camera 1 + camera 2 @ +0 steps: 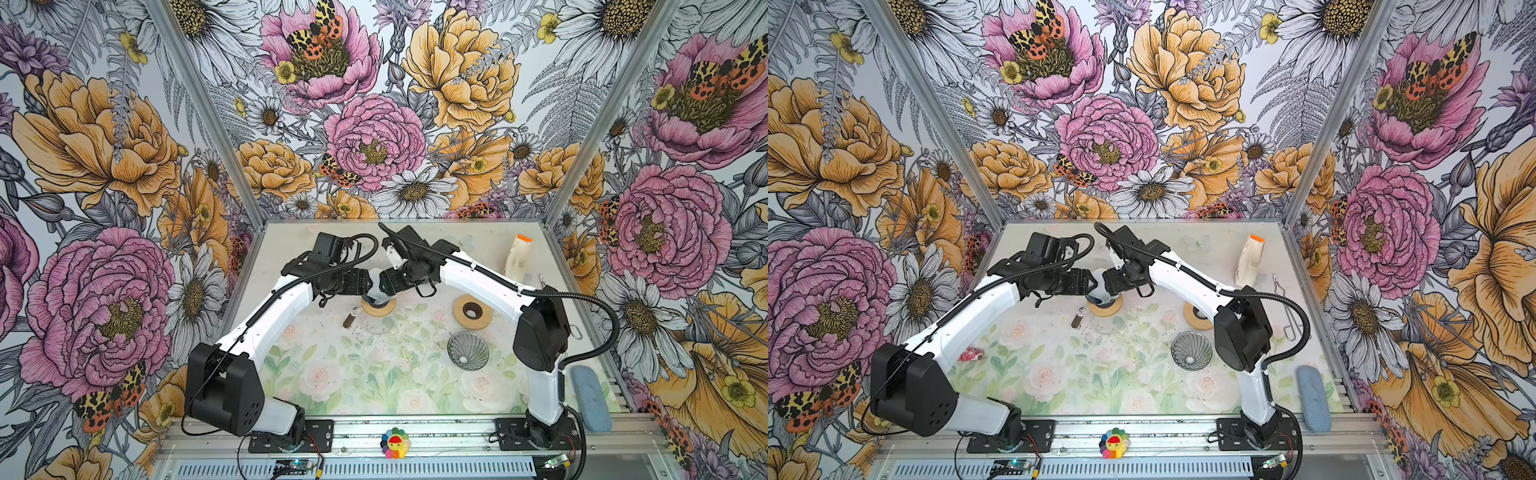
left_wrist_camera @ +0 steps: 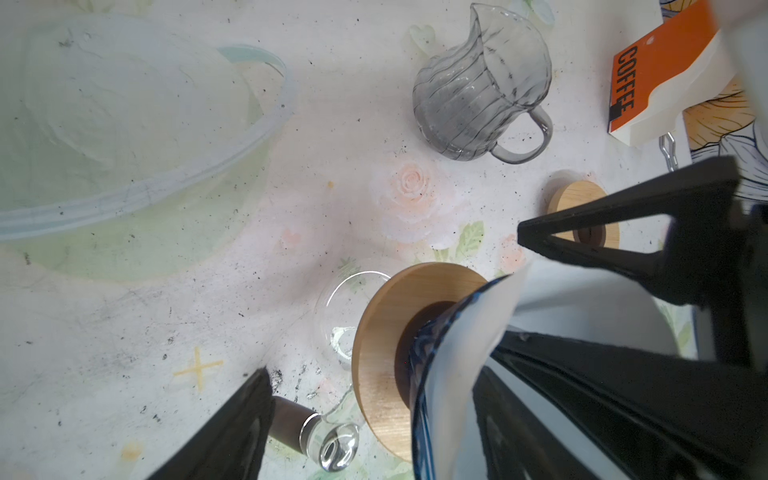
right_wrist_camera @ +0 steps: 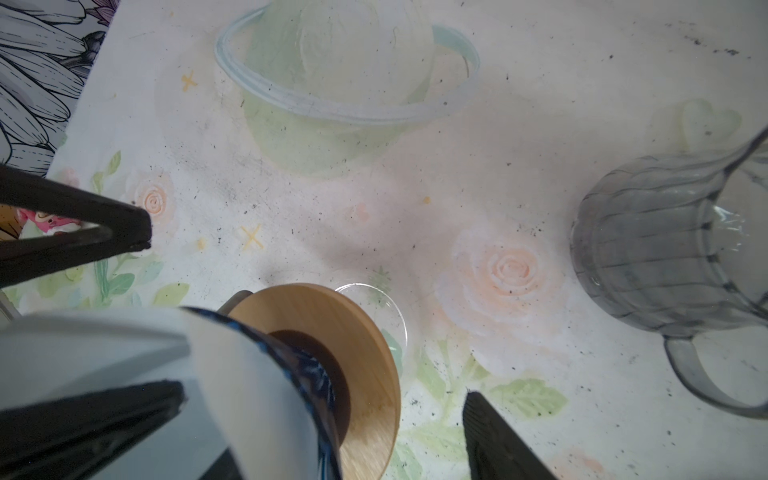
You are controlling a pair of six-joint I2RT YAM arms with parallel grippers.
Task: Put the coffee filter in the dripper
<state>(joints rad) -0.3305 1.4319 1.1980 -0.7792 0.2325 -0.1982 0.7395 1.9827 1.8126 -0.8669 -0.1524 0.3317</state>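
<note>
A blue glass dripper (image 1: pixel 377 298) (image 2: pixel 419 374) stands on a round wooden collar (image 2: pixel 386 332) at the middle of the table. The white paper coffee filter (image 1: pixel 375 276) (image 2: pixel 465 353) (image 3: pixel 257 395) sits inside its cone, the rim standing above the glass. Both grippers meet over it. My left gripper (image 1: pixel 368 283) (image 2: pixel 380 365) is open, one finger outside the dripper and the other inside the filter. My right gripper (image 1: pixel 384 282) (image 3: pixel 324 392) is open too and straddles the opposite wall the same way. Neither pair of pads presses the paper.
A clear glass server with a brown handle (image 1: pixel 349 320) lies beside the dripper. To the right are a second wooden ring (image 1: pixel 473 311), a grey ribbed glass cone (image 1: pixel 468 350), a coffee bag (image 1: pixel 519 257) and a blue pad (image 1: pixel 590 397). A grey pitcher (image 2: pixel 478 99) stands behind.
</note>
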